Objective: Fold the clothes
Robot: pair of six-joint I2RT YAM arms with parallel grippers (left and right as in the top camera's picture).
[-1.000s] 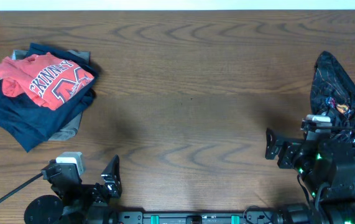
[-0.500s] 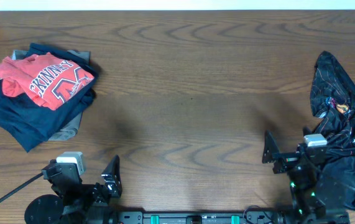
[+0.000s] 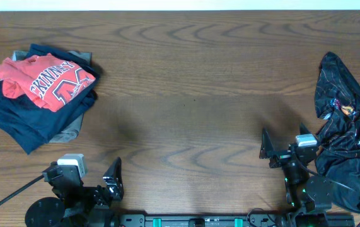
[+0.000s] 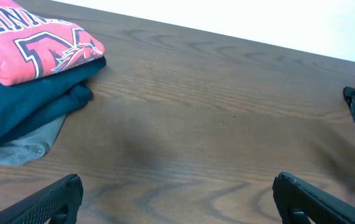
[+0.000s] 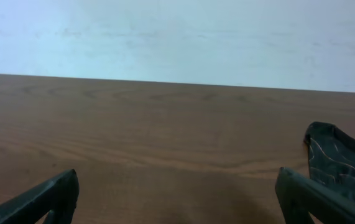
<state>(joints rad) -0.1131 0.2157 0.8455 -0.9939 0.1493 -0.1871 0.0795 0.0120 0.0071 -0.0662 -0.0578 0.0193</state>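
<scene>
A coral-red T-shirt [image 3: 44, 79] with block lettering lies folded on top of navy-blue garments [image 3: 31, 120] at the far left; the stack also shows in the left wrist view [image 4: 34, 46]. A black shiny patterned garment [image 3: 347, 116] lies crumpled at the right edge; its tip shows in the right wrist view [image 5: 339, 158]. My left gripper [image 4: 177, 196] is open and empty, raised at the front left. My right gripper [image 5: 177, 193] is open and empty, at the front right just left of the black garment.
A grey garment [image 3: 66, 133] peeks out under the navy stack. Bare brown wooden table [image 3: 192, 107] lies between the two piles. A black cable [image 3: 6, 192] runs off the front left corner. A pale wall stands behind the table's far edge.
My right arm has lowered a little and shifted slightly left, off the black garment. The left arm and both piles have not moved.
</scene>
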